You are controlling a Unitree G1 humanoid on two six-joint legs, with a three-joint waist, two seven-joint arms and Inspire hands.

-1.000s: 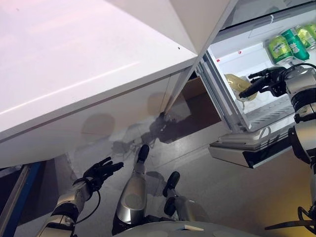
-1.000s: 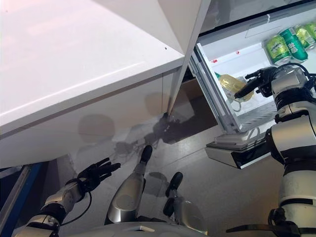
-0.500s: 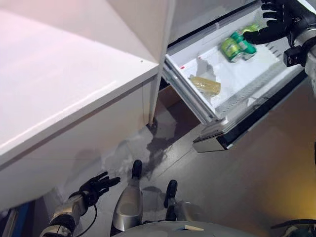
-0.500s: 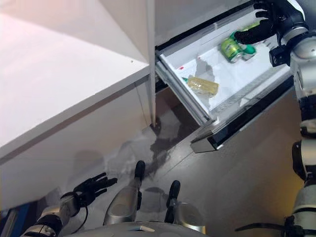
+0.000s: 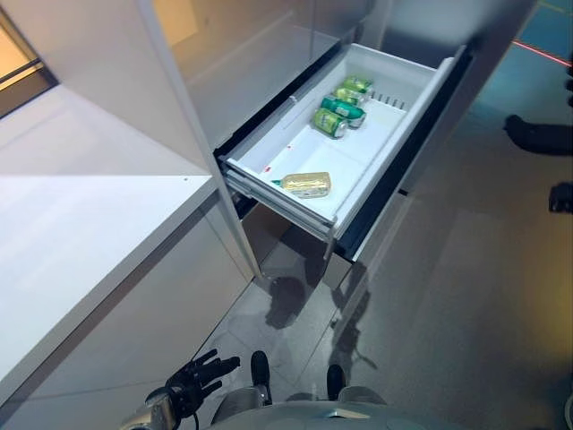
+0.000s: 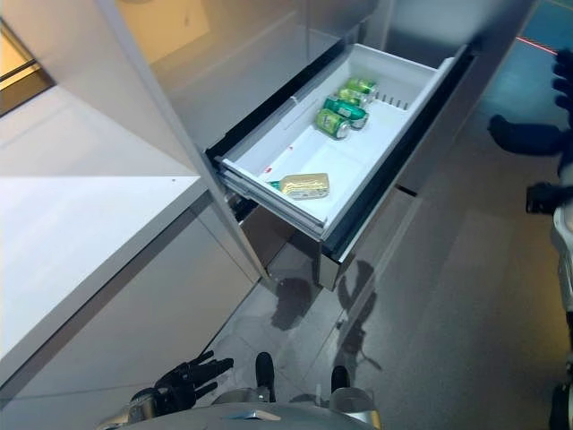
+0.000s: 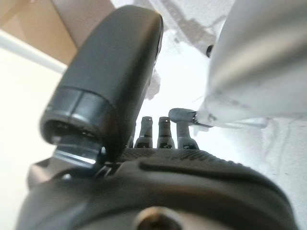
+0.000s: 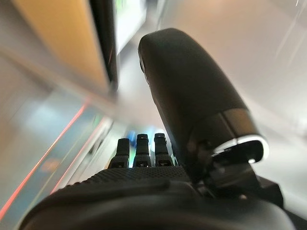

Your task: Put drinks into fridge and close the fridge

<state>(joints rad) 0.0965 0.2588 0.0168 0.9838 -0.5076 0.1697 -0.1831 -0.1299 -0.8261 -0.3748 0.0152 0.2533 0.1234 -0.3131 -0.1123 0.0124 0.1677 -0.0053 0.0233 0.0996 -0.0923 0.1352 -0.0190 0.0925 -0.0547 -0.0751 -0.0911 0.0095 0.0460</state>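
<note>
The white fridge drawer stands pulled out. Green cans lie together at its far end. A yellowish bottle lies on its side near the front. My right hand is out to the right of the drawer, apart from it and holding nothing. Its own wrist view shows straight fingers. My left hand hangs low at the left above the floor, open and empty, and it also shows in the left wrist view.
A white counter runs along the left. A tall pale cabinet panel stands between it and the drawer. Grey floor lies in front of and to the right of the drawer.
The camera has swung, so the whole picture has shifted. My right hand, which was at the yellowish bottle in the drawer, is now off to the right, away from it.
</note>
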